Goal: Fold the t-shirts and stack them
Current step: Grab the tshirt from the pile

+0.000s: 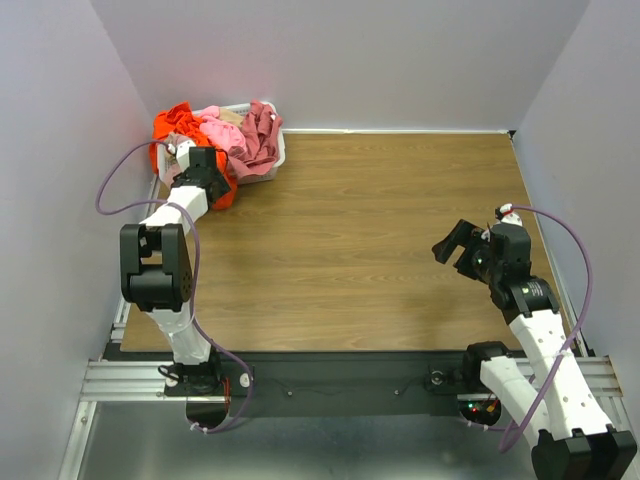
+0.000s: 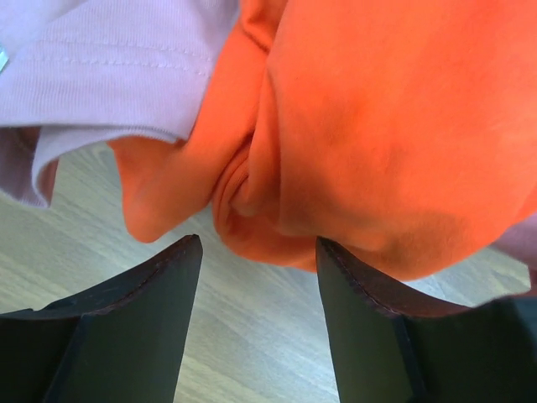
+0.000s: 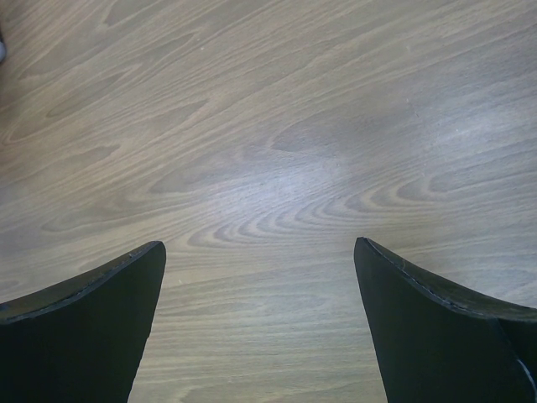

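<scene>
A heap of t-shirts fills the white basket (image 1: pixel 275 165) at the table's back left: a bright orange t-shirt (image 1: pixel 172 125), a light pink one (image 1: pixel 215 130) and a rose-maroon one (image 1: pixel 262 130). My left gripper (image 1: pixel 203 158) is down at the orange cloth hanging over the basket's front. In the left wrist view the orange t-shirt (image 2: pixel 377 126) bulges just beyond my left gripper (image 2: pixel 258 243), whose jaws stand apart with only bare wood between them; pale pink cloth (image 2: pixel 109 67) lies at upper left. My right gripper (image 1: pixel 455 245) hovers open over bare table (image 3: pixel 268 126), empty (image 3: pixel 260 248).
The wooden table (image 1: pixel 380 230) is bounded by grey walls at the back and both sides. A purple cable (image 1: pixel 110 190) loops beside the left arm, another (image 1: pixel 580 270) beside the right arm. The basket sits in the back left corner.
</scene>
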You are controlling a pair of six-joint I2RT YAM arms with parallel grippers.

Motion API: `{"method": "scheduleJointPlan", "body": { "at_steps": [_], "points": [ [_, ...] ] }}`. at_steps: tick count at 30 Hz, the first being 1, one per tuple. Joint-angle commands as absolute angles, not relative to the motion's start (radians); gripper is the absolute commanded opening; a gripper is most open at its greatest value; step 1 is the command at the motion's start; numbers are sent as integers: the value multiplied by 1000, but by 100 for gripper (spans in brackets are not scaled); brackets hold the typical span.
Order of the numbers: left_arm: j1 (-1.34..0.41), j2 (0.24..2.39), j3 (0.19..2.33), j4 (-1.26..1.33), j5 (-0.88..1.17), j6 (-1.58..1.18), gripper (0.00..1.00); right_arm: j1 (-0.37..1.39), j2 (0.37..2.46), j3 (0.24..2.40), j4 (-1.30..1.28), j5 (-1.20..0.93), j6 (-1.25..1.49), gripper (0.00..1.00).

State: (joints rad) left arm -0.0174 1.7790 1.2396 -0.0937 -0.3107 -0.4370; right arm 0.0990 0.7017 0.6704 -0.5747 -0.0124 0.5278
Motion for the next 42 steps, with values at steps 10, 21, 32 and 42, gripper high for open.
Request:
{"method": "scheduleJointPlan", "body": {
  "at_steps": [10, 21, 32, 42],
  "points": [
    [-15, 1789, 1284, 35, -242, -373, 71, 98, 692, 660, -540, -9, 523, 100],
    [-12, 1816, 1229, 176, -298, -357, 66, 98, 687, 660, -535, -9, 522, 100],
    [-9, 1827, 1184, 298, -281, -334, 0, 98, 680, 660, -534, -12, 519, 100],
    [-8, 1622, 1040, 321, -249, -339, 0, 98, 672, 660, -532, -8, 519, 100]
  ]
}}
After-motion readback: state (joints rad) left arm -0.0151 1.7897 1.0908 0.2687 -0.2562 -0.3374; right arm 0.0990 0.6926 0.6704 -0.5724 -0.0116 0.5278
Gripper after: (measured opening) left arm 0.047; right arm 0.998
